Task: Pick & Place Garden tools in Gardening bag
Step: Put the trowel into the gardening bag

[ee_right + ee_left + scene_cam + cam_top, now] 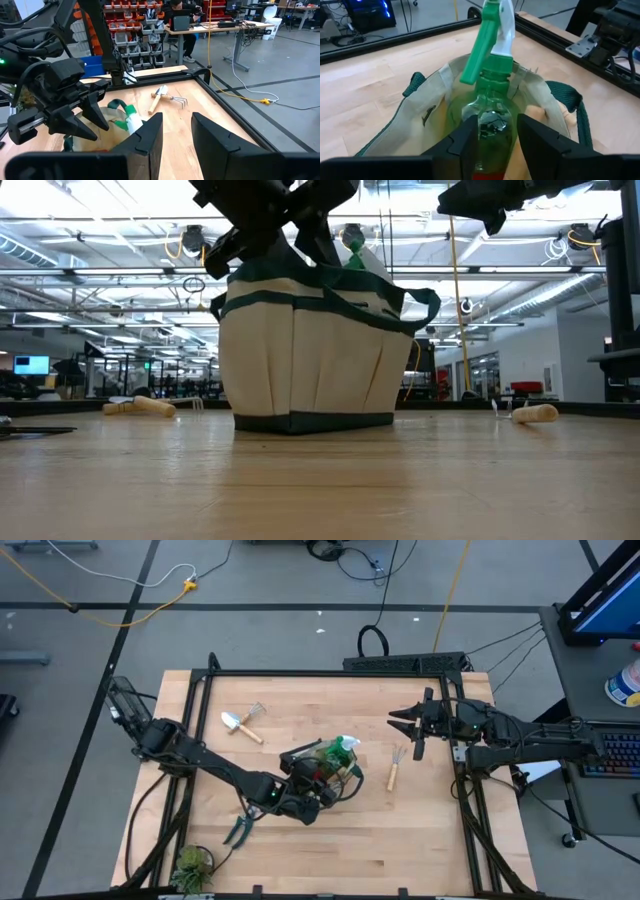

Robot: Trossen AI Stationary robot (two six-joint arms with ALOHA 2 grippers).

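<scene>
The beige gardening bag (310,370) with green trim stands on its base at the middle of the table. A green spray bottle (492,65) sits tilted inside it, and its trigger head (346,746) sticks out above the rim (445,75). My left gripper (495,122) reaches into the bag's mouth from the table's left side, slanting down. It is open, with both fingers on the near side of the bottle's body. My right gripper (405,722) hangs open and empty above the table's far right part, away from the bag. My left gripper has its fingers (535,137) beside the spray bottle's body (494,132), below the neck. A tool's wooden handle shows between one finger and the bottle. Whether the other finger touches the bottle I cannot tell.
A trowel (240,726) and a small rake (257,710) lie far left of the bag. A wooden-handled fork (394,768) lies to its right. Pruning shears (238,830) and a leafy plant (190,865) are near the front left corner. A black frame (330,672) borders the table.
</scene>
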